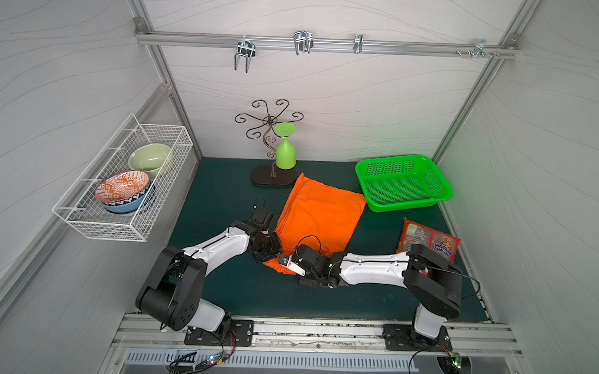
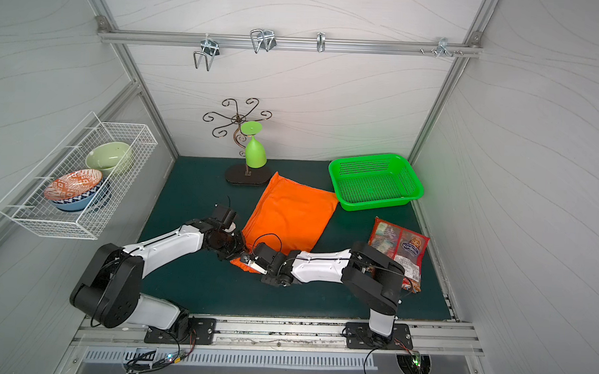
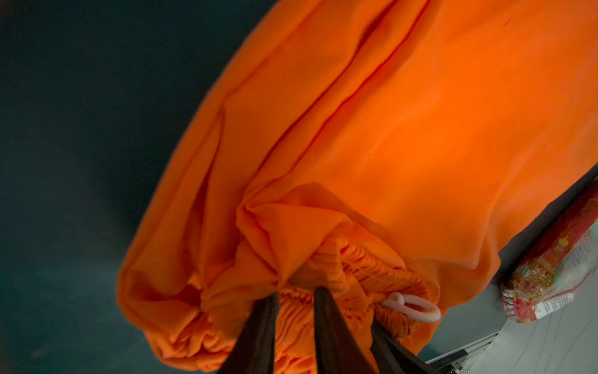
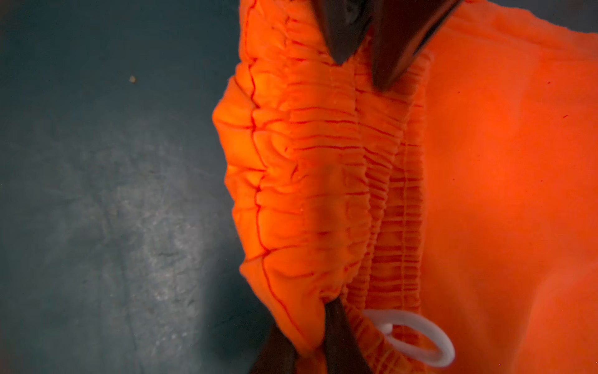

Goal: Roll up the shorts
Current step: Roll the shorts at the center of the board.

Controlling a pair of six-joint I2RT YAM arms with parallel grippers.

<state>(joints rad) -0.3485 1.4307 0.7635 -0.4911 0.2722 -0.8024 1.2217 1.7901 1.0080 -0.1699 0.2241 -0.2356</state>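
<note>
The orange shorts [image 1: 319, 213] lie folded flat on the dark green mat [image 1: 221, 198] in both top views, with the gathered waistband [image 4: 323, 181] at the near end. Both grippers meet at that end. My left gripper [image 3: 296, 298] stands slightly open, its dark fingertips [image 4: 339, 48] resting on the waistband with gathered cloth in the narrow gap. My right gripper [image 4: 307, 327] is shut on a fold at the waistband's corner, beside the white drawstring loop [image 4: 417, 336]. In a top view the left gripper [image 1: 277, 250] and right gripper [image 1: 285, 262] nearly touch.
A green plastic basket [image 1: 402, 182] sits at the back right. A red-orange snack packet [image 1: 427, 240] lies by the right arm. A metal stand with a green cup [image 1: 285, 156] is just behind the shorts. A wire wall basket [image 1: 117, 187] holds bowls at left.
</note>
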